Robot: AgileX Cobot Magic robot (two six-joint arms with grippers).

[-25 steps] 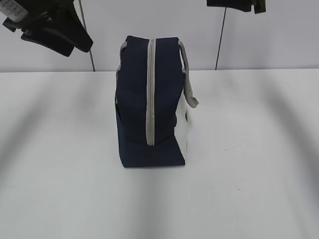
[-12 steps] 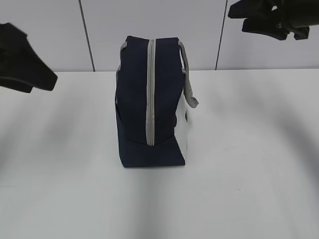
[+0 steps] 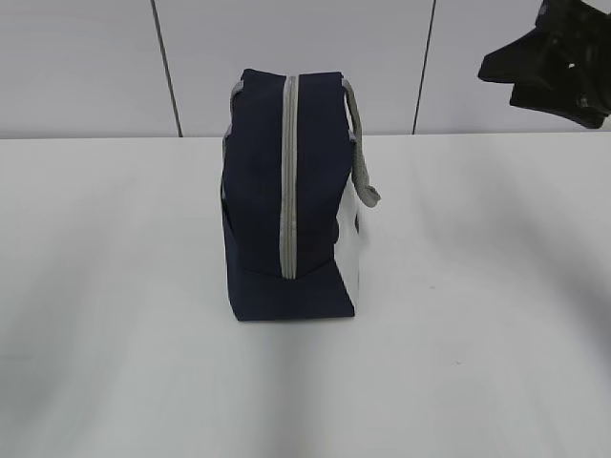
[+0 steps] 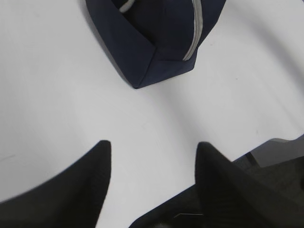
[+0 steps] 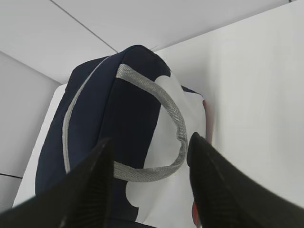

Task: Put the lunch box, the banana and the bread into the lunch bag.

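The lunch bag (image 3: 286,196) stands upright and zipped in the middle of the white worktop (image 3: 477,334), soft and probably light, best taken by its grey handle (image 5: 168,114), while the left hand (image 4: 152,156) and right hand (image 5: 149,152) hang open and empty.

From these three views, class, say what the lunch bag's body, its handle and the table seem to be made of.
Lunch bag: navy body looks like matte woven fabric, as it folds and creases at the bottom corner; probably polyester or canvas.
Handle: grey webbing, with a visible ribbed weave.
Table: smooth white surface with soft shadows, possibly laminate; the views leave it open.
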